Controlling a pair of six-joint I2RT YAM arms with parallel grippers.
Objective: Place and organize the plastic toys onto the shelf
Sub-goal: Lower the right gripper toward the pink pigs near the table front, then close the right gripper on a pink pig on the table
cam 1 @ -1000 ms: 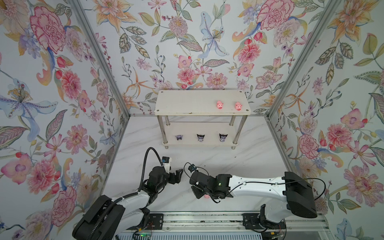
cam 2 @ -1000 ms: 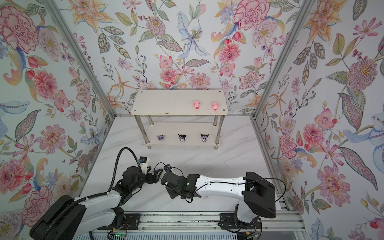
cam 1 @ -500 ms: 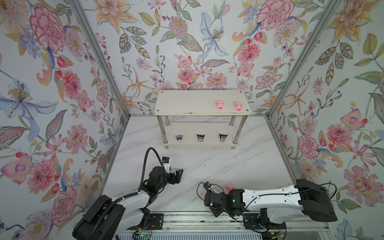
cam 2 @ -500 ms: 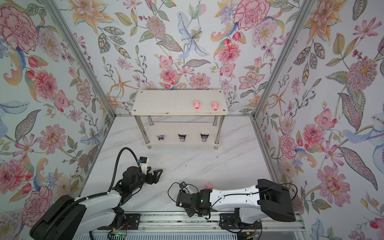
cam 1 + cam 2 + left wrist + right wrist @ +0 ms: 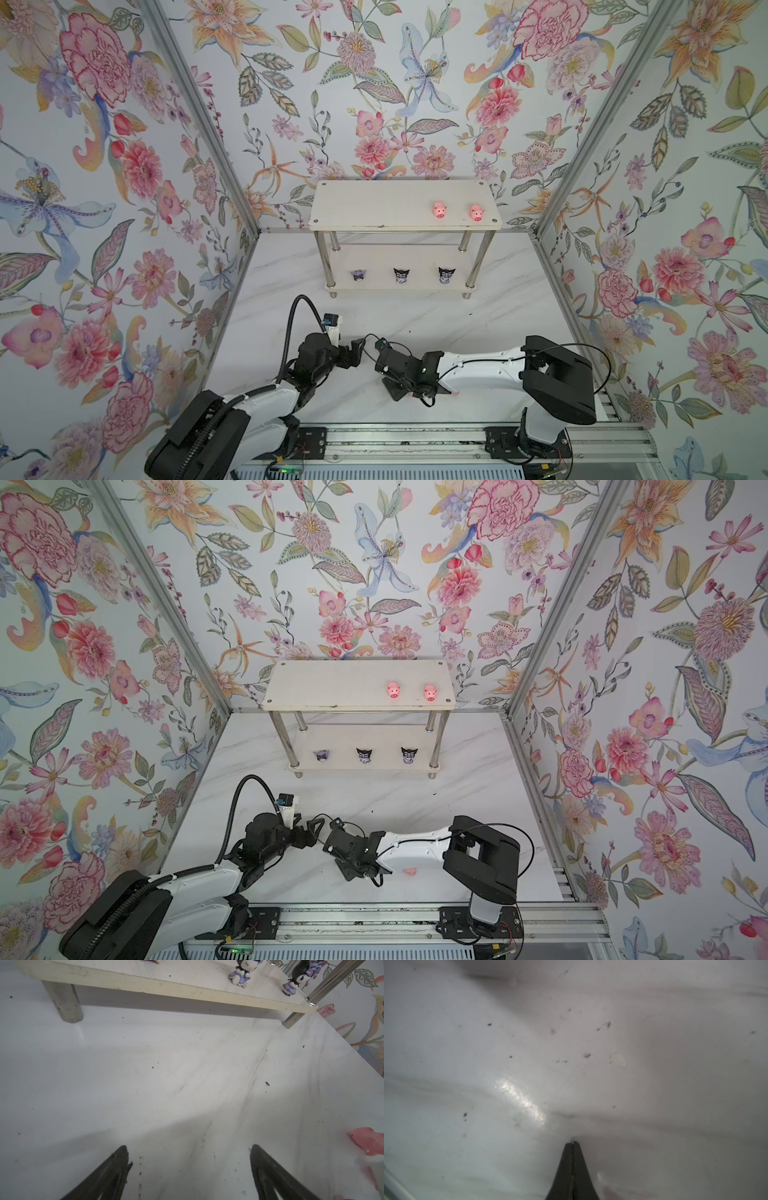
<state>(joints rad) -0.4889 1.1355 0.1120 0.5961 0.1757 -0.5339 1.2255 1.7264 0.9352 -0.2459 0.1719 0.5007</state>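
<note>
Shelf: the two-tier shelf (image 5: 374,208) is standing at the centre of both top views against the flowered back wall. It is showing two cream-white boards with rounded corners on chrome tube legs.
Upper board: two pink pigs (image 5: 439,210) (image 5: 476,212) are sitting side by side near its right end, snouts facing the camera, apart from each other.
Lower board: three purple-and-white figurines (image 5: 358,274) (image 5: 401,275) (image 5: 446,275) with black ears are standing in a spaced row along the front edge.
Loose pig: one more pink toy (image 5: 409,871) is lying on the white table (image 5: 415,796) in the lower centre of a top view, just beside the right forearm (image 5: 415,841).
Left gripper: the left gripper (image 5: 188,1147) is hanging low over the table with its jaws spread wide and nothing between them.
Right gripper: the right gripper (image 5: 573,1142) is pointing down at the table with its fingers pressed together, gripping nothing.
Hidden: in a top view the right forearm is covering the loose pig almost wholly, leaving a pink sliver (image 5: 455,392).
Cut off: the left wrist view is showing a blurred pink shape (image 5: 367,1140) sliced by the frame edge, and no figurines whole.
Hard to make out: the figurines' faces are too small to read from above, and the right wrist view is blurring the table.
</note>
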